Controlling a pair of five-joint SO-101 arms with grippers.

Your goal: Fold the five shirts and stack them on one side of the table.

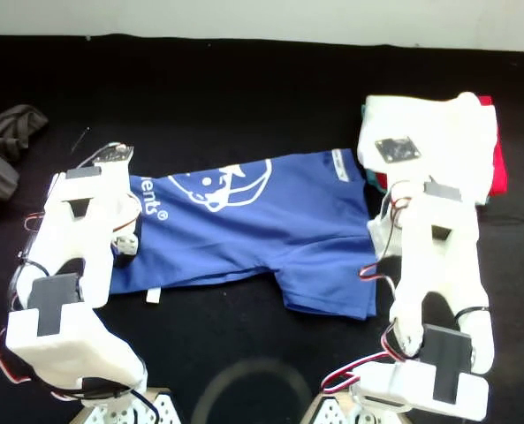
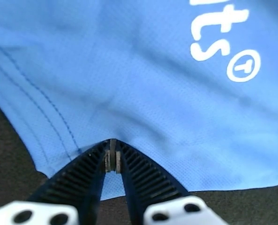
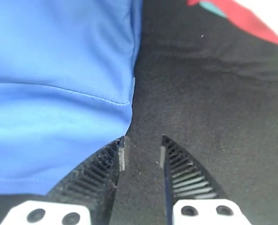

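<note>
Lying flat at centre of the table (image 1: pixel 244 97): blue shirt (image 1: pixel 244 225). Left gripper (image 2: pixel 111 161) tips pressed together over its hem at the 9 o'clock end; can't tell if fabric is pinched. Right gripper (image 3: pixel 141 152) jaws apart at the shirt's 3 o'clock edge. Folded red shirt (image 1: pixel 498 168) at 2 o'clock, dark shirt (image 1: pixel 5 150) at 10.

Blue shirt (image 1: pixel 244 225) spread flat mid-table; red shirt (image 1: pixel 498 163) beside
</note>
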